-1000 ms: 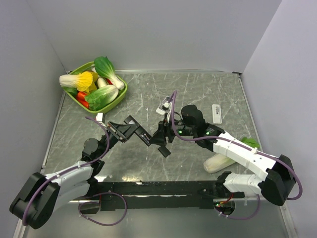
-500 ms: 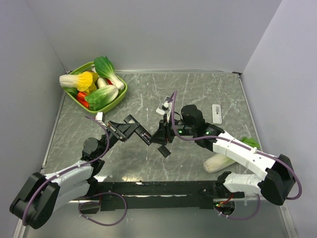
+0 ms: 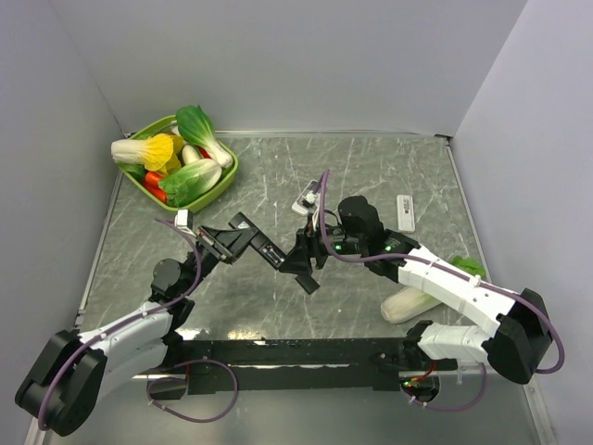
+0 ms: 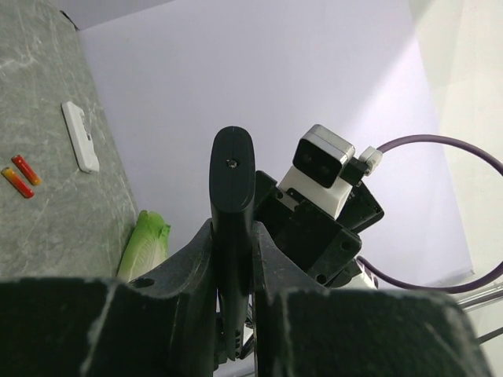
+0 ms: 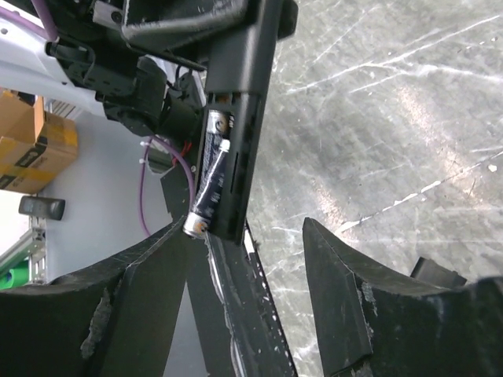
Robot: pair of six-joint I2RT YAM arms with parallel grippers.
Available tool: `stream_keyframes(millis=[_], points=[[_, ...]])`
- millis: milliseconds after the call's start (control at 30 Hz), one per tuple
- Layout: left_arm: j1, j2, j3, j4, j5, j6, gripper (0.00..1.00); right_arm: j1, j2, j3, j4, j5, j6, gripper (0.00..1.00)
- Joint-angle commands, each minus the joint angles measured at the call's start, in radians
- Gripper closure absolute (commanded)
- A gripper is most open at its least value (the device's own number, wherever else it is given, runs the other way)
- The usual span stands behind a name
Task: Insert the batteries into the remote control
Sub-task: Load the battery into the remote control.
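My left gripper (image 3: 243,239) is shut on the black remote control (image 3: 269,252) and holds it above the table's middle. In the left wrist view the remote (image 4: 232,196) stands up between the fingers of the left gripper (image 4: 233,236). In the right wrist view the remote's open compartment (image 5: 236,157) holds a dark battery (image 5: 208,177) with a silvery end. That end sticks out by the left fingertip of my right gripper (image 5: 245,226), whose jaws stand open on either side of the remote. Two orange-red batteries (image 4: 20,174) lie on the table.
A green basket (image 3: 229,174) of toy vegetables sits at the back left. A white flat piece (image 3: 405,209) lies at the right, and a pale cabbage (image 3: 412,301) rests by the right arm. A black flat piece (image 3: 309,282) lies below the remote.
The right gripper's jaws narrowed at the remote and have widened again. The left gripper with the remote has shifted slightly up.
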Motion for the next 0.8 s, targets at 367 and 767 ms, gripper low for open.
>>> stream_keyframes(millis=[367,767], points=[[-0.003,-0.031,0.001,-0.041,-0.046,-0.040,0.98,-0.007,-0.062,0.059,0.007,-0.024,-0.004,0.27],[-0.003,0.029,-0.034,0.074,-0.041,-0.100,0.98,-0.039,-0.068,0.015,0.036,-0.001,0.018,0.30]])
